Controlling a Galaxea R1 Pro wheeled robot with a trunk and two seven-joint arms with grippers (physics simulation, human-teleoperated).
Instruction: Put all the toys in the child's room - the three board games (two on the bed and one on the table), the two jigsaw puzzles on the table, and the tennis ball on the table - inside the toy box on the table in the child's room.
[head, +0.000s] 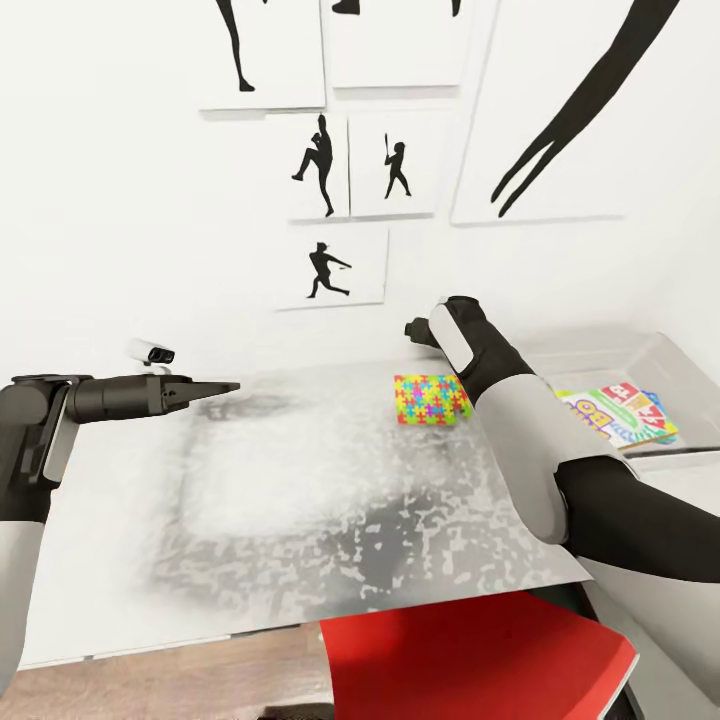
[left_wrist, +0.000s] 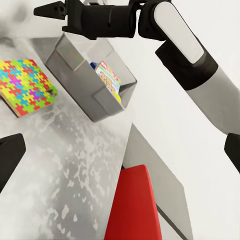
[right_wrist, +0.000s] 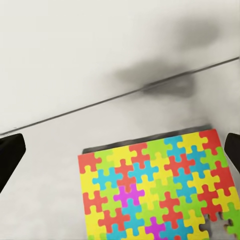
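One jigsaw puzzle left on the table, right arm hovering over it.

The jigsaw puzzle (head: 432, 399) lies flat near the far edge of the table (head: 300, 500), close to the wall and just left of the toy box (head: 665, 360), which sits at the table's right end with the SKIP-BO board game (head: 620, 413) already inside. The right gripper (left_wrist: 52, 9) hangs above the puzzle, and the right wrist view looks at a slant toward the wall, the piece pattern low in the picture, with a dark fingertip at each side edge, so its fingers stand wide, but not yet lined up to drop onto it. The left gripper (head: 215, 388) is held out level over the table's left part, well apart from the puzzle and carrying nothing; I cannot tell how far its fingers are spread. A red chair (head: 480, 655) stands tucked at the near edge.
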